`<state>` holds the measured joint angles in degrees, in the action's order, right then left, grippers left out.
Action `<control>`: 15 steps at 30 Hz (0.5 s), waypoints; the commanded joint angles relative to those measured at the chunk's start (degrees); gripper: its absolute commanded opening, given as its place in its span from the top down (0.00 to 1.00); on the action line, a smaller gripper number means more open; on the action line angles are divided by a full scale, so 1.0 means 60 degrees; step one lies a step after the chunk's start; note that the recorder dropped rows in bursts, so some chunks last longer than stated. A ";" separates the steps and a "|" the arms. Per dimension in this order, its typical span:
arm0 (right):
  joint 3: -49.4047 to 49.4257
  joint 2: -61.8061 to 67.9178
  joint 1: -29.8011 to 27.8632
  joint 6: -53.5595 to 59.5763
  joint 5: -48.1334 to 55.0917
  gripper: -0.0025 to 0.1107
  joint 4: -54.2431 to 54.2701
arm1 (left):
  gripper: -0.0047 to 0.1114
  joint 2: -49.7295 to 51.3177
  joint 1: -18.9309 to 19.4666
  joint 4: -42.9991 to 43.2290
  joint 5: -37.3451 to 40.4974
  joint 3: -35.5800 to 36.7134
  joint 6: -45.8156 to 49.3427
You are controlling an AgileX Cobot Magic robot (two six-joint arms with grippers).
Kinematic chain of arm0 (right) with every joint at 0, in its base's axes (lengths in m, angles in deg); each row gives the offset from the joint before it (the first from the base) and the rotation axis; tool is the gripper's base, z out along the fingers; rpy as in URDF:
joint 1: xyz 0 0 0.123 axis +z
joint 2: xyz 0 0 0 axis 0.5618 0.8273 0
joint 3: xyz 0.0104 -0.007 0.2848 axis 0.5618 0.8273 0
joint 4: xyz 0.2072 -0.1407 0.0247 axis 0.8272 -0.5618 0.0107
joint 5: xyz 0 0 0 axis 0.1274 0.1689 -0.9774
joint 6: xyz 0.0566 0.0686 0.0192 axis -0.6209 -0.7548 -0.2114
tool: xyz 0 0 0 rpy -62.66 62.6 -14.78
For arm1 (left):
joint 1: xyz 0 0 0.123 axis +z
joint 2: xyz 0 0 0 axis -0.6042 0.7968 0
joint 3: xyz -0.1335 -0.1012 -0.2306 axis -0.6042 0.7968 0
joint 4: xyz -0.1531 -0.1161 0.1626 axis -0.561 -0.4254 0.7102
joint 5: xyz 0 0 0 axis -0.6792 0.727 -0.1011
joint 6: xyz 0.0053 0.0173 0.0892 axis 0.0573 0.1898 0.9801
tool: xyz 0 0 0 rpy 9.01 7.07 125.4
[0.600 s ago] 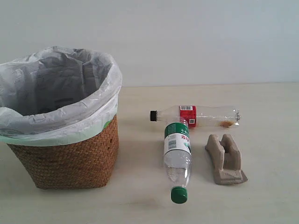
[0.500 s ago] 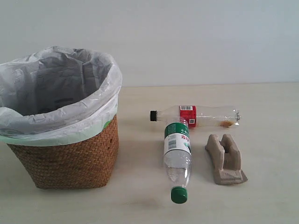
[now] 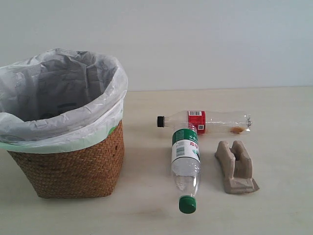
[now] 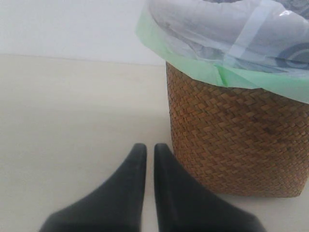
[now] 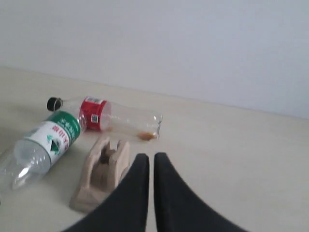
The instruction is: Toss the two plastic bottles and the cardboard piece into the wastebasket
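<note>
- The slim bottle (image 3: 215, 121) lay on the table (image 3: 283, 147), right of the wastebasket (image 3: 73, 169), with the green-capped bottle (image 3: 185, 166) butting it base-first.
- The cardboard piece (image 3: 235, 166) sat just beside the green-capped bottle.
- The left gripper (image 4: 150, 150) and right gripper (image 5: 151, 159) were pressed together, empty.

I see my right gripper (image 5: 150, 159) with its jaws almost together and nothing between them, the cardboard piece (image 5: 101, 173) sitting just beside it on the pale bench (image 5: 231, 159), and past that the slim red-labelled bottle (image 5: 116, 117) lying with the wider green-labelled bottle (image 5: 41, 147) butted against it.
</note>
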<state>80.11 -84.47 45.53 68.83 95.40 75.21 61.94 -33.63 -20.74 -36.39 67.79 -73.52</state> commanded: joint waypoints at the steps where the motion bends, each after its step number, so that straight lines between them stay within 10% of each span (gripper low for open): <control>1: 0.0040 -0.0044 -0.0085 0.0056 -0.1242 0.97 -0.0095 | 0.91 -0.0024 0.0031 0.0019 -0.0026 0.0028 -0.0083; 15: 0.0040 -0.0044 -0.0085 -0.3307 -0.6814 0.97 0.0004 | 0.91 -0.0024 0.0031 0.0019 -0.0026 0.0028 -0.0083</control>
<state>80.38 -84.47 45.53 56.34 57.71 75.12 61.94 -33.63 -20.74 -36.39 67.79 -73.52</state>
